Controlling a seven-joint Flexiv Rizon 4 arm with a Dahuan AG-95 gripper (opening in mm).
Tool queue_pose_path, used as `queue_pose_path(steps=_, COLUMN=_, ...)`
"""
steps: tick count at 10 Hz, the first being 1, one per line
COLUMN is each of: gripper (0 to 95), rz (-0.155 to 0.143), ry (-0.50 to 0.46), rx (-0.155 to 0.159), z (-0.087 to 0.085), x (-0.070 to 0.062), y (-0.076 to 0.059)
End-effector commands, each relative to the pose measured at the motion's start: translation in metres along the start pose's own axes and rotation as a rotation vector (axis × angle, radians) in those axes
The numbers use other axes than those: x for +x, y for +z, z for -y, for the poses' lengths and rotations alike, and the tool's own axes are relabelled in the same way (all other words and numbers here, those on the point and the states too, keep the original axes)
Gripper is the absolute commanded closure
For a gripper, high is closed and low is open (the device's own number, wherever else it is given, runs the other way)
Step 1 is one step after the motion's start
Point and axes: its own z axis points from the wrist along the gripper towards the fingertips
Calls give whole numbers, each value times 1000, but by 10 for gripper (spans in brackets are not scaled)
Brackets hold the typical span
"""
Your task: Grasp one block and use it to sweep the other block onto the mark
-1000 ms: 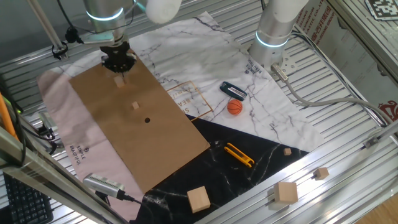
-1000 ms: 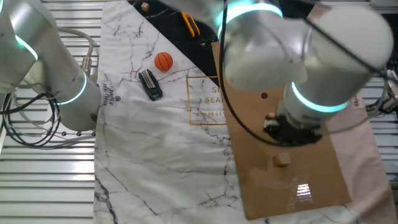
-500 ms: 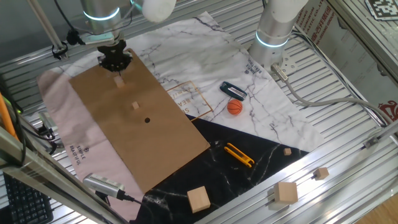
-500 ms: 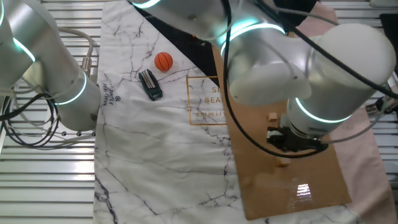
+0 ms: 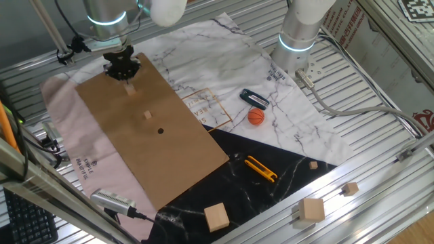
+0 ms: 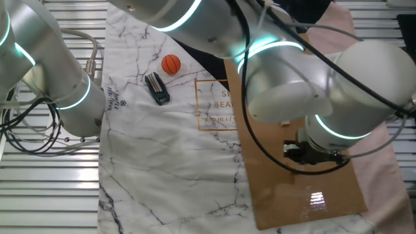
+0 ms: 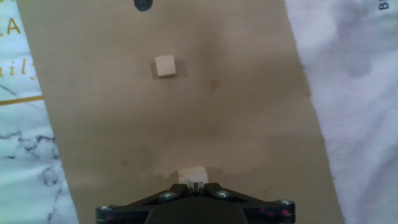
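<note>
The gripper (image 7: 194, 184) sits with its jaws drawn narrow over one block (image 7: 191, 174) on the cardboard (image 7: 249, 93); whether they pinch it I cannot tell. It looks light, stiff and easy to tip, so grip its flat side faces. Beyond lies the other block (image 7: 165, 65), then the mark (image 7: 143, 5), with nothing between them. The orange ball (image 5: 255, 116) is well apart

one fixed view: high, wide, cardboard (image 5: 152, 125) left of centre | other fixed view: opposite side, closer, cardboard lower right | hand view: straight down, close, same cardboard
</note>
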Motion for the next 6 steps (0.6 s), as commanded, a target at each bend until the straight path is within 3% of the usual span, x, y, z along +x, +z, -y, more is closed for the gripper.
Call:
queue_pose_path(steps=1, gripper=950, rz=12, ry=-20, rx=-3, z=5, x=3, y=1)
queue_pose_path(steps=6, gripper=950, rz=89, ry=-179, rx=-22, z=5, x=2, y=2)
